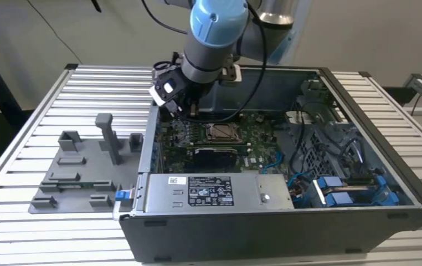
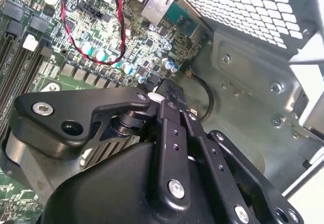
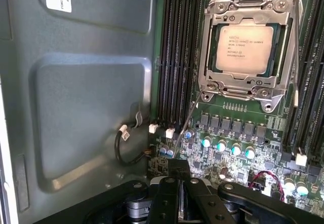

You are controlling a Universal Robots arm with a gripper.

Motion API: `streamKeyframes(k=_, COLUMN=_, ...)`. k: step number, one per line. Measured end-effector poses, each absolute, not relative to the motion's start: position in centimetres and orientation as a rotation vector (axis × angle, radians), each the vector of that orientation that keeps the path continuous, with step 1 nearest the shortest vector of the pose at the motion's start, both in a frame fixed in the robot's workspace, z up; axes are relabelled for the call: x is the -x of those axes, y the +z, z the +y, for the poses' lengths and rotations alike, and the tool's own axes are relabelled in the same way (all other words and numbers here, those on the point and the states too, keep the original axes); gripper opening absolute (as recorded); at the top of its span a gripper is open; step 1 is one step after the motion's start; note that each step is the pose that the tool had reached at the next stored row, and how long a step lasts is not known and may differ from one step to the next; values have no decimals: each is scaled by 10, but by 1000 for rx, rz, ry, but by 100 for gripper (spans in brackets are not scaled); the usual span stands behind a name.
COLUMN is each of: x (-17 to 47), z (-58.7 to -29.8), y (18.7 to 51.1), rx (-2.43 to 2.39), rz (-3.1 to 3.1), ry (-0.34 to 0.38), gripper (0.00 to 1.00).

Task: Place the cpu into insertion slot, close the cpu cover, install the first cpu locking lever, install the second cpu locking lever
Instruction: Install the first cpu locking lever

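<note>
Seated flat in the insertion slot [image 1: 211, 133], going by the first wrist view: the cpu [image 3: 244, 51], with the cpu cover [image 3: 211, 57] lying down around it and framing the metal top. Off one corner of the slot, standing free and, by the look of it, not latched: a thin locking lever [image 3: 191, 115], its long axis running straight from that corner toward the gripper [image 3: 179, 169]. Hangs out beyond the slot on the side of that same corner, past the row of capacitors [image 3: 221, 145], in line with the free end of the lever and just short of it. Touching it or a little apart, cannot tell. In the exterior view, placed on the exterior view's left of the slot, near it but not over it. Closed down to no gap in both wrist views, fingertips [image 2: 171, 89] pressed together, nothing seen pinched between them. Judged from this: chip and cover steps done, lever work in hand.
</note>
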State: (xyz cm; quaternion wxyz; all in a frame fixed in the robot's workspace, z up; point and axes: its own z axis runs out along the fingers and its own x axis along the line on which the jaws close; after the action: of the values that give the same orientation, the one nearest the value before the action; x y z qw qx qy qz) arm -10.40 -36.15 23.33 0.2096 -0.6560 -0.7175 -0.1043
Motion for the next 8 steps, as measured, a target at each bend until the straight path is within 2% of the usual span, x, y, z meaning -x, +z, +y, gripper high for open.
streamKeyframes(k=8, x=96, z=-364, y=233, rx=1820, rz=-1992, ry=-297, gripper=11)
